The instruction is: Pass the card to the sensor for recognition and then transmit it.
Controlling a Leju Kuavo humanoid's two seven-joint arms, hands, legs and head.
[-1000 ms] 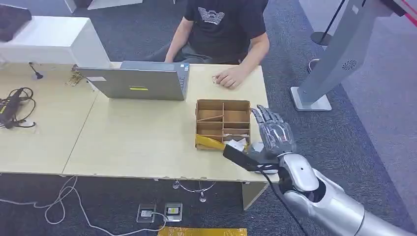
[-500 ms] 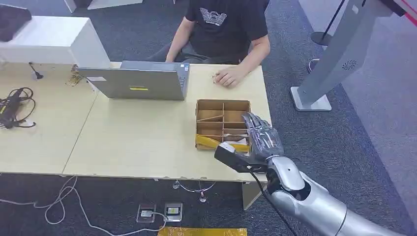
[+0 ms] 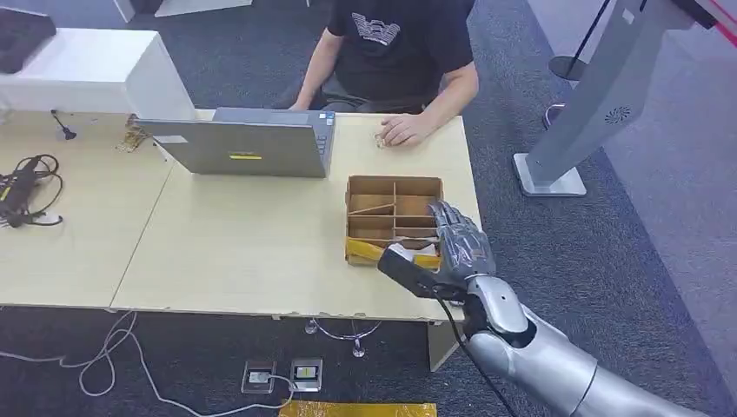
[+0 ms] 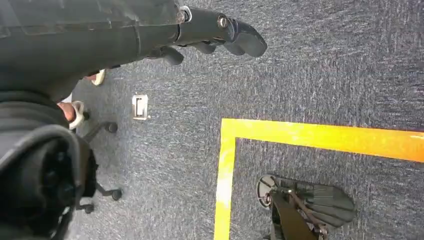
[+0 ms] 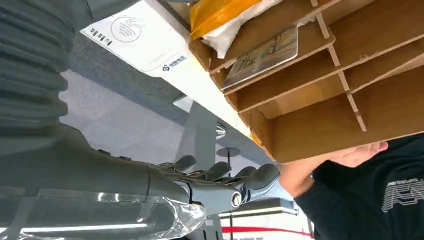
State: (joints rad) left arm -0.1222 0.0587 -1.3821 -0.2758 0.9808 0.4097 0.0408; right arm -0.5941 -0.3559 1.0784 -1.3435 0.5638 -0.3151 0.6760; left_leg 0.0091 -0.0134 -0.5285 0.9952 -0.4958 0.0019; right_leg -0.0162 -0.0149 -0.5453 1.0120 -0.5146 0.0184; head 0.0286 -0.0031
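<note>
Head view: our right hand (image 3: 458, 246) hovers over the near-right corner of the divided cardboard box (image 3: 394, 220) on the bench (image 3: 243, 252), fingers extended, nothing held.

Left wrist view: left hand (image 4: 215, 32) hangs over carpet, fingers loosely apart, nothing in them.

Right wrist view: the card (image 5: 261, 56) stands on edge, leaning in a narrow slot of the box, beside a yellow packet (image 5: 220, 12). We judge it thin, stiff, light and slick; it leans there, so pinch the exposed edge rather than the faces.
</note>
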